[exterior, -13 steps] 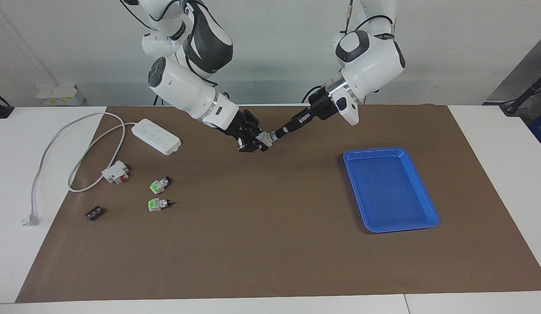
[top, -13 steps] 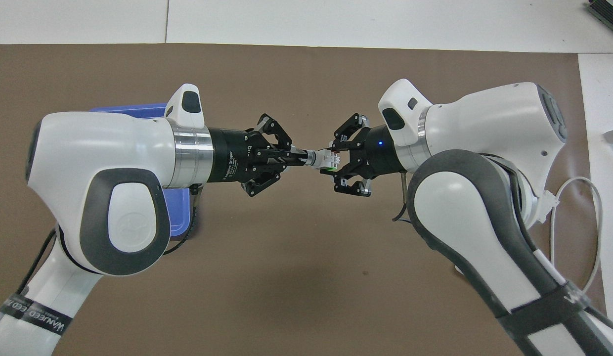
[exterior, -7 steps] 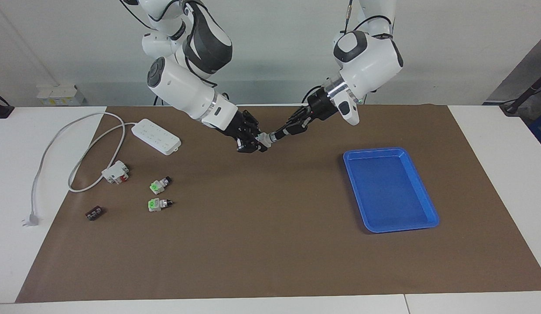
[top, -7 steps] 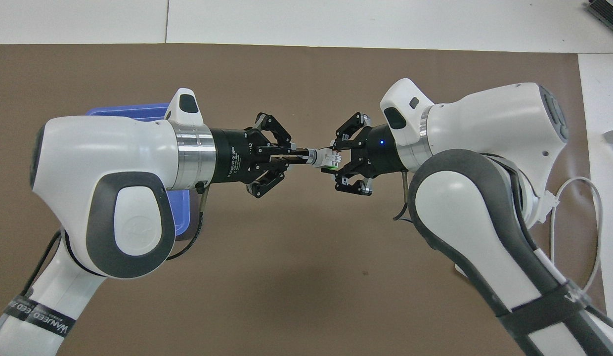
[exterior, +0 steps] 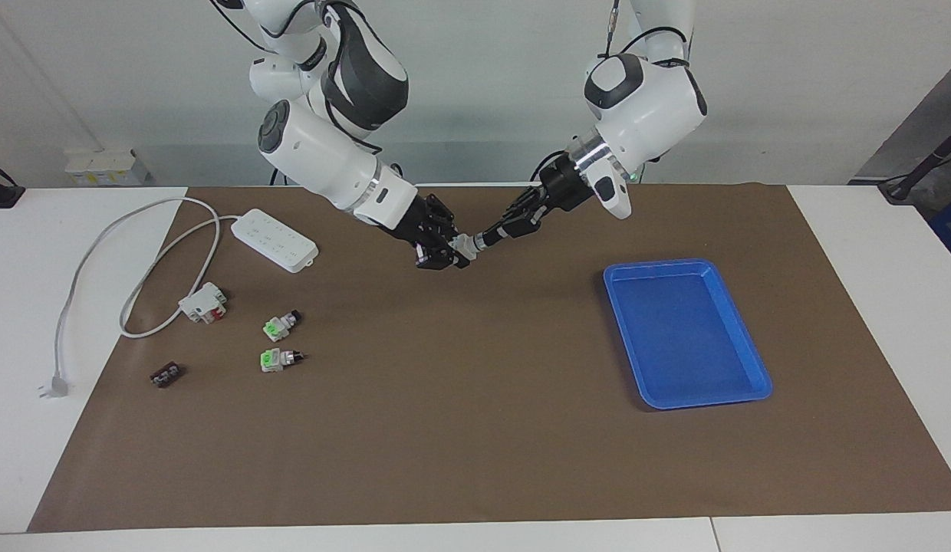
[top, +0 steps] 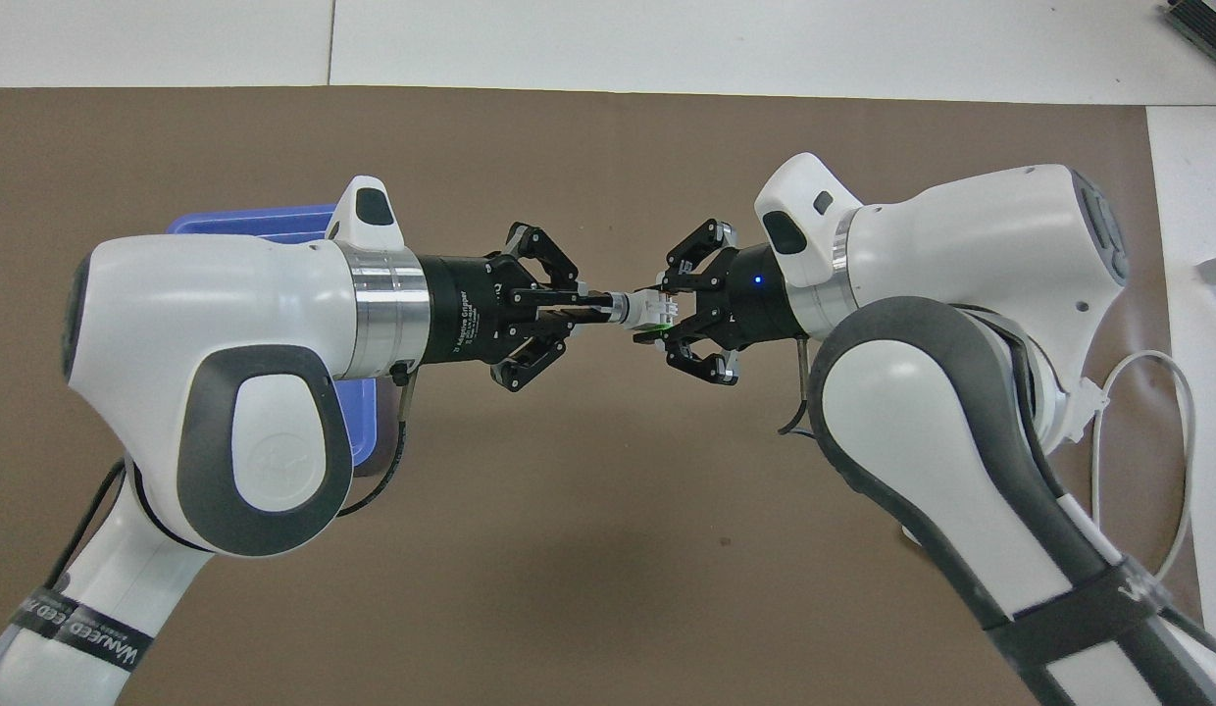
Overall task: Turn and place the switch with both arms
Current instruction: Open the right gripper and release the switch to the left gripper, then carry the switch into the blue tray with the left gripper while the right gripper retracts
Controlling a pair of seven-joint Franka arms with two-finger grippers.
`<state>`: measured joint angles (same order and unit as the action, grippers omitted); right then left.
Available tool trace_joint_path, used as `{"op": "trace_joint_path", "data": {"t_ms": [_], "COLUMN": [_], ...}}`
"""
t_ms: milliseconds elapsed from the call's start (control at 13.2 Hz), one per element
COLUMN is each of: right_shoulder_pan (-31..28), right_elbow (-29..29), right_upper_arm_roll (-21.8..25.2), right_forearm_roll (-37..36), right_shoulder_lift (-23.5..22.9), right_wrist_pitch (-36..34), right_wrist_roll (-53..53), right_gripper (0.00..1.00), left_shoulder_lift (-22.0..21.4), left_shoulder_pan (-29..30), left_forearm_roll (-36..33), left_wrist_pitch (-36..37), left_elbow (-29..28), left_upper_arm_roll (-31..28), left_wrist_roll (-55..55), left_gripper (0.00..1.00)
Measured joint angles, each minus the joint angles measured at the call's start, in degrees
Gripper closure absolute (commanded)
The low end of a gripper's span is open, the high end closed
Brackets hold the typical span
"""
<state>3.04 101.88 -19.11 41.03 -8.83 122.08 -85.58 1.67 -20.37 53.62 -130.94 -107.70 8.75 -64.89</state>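
The left gripper [top: 596, 312] stays clamped on the black-and-silver knob of the switch [top: 650, 316], held in the air over the brown mat [exterior: 460, 429], midway along the mat's edge nearest the robots. The right gripper [top: 669, 320] sits around the switch's white body, and its fingers have just begun to part from a firm pinch a moment ago; whether they still touch the body I cannot tell. That loosening suggests the turn is done and the left arm is taking over for the carry. The switch is small, hard moulded plastic with a smooth cylindrical metal stem. The blue tray [exterior: 740, 345], glossy, rectangular and shallow-walled, lies toward the left arm's end of the mat.
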Motion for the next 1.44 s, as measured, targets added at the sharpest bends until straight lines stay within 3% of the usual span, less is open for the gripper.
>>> {"op": "trace_joint_path", "data": {"t_ms": [378, 680, 831, 1133, 1435], "right_shoulder_pan": [0.65, 0.32, -0.56, -3.23, -5.77], "right_elbow": [-0.12, -0.62, -1.50, -3.87, -4.62], "right_upper_arm_roll": [-0.32, 0.32, 0.68, 0.92, 0.94], "right_forearm_roll": [-0.20, -6.49, -10.08, -19.81, -24.04], "right_shoulder_lift": [1.27, 1.67, 1.77, 2.12, 2.58], "right_wrist_pitch": [1.58, 1.85, 1.97, 1.86, 1.24], "right_wrist_roll": [1.86, 1.93, 2.88, 4.91, 7.76], "right_gripper": [0.00, 0.00, 0.00, 0.00, 0.00], "left_shoulder_lift": [0.05, 0.07, -0.02, -0.88, -1.58], "left_shoulder_pan": [-0.30, -0.37, -0.36, 1.15, 4.69], "left_forearm_roll": [-5.33, -17.31, -26.08, -37.44, -43.91], "left_wrist_pitch": [-0.77, 0.27, 4.43, 15.00, 17.78], "left_elbow": [-0.70, -1.42, -1.50, -1.45, -1.45], "left_upper_arm_roll": [0.00, 0.13, 0.05, -1.07, -1.36], "left_wrist_roll": [0.00, 0.13, 1.44, 12.45, 23.88], "left_gripper": [1.00, 1.00, 1.00, 1.00, 1.00]}}
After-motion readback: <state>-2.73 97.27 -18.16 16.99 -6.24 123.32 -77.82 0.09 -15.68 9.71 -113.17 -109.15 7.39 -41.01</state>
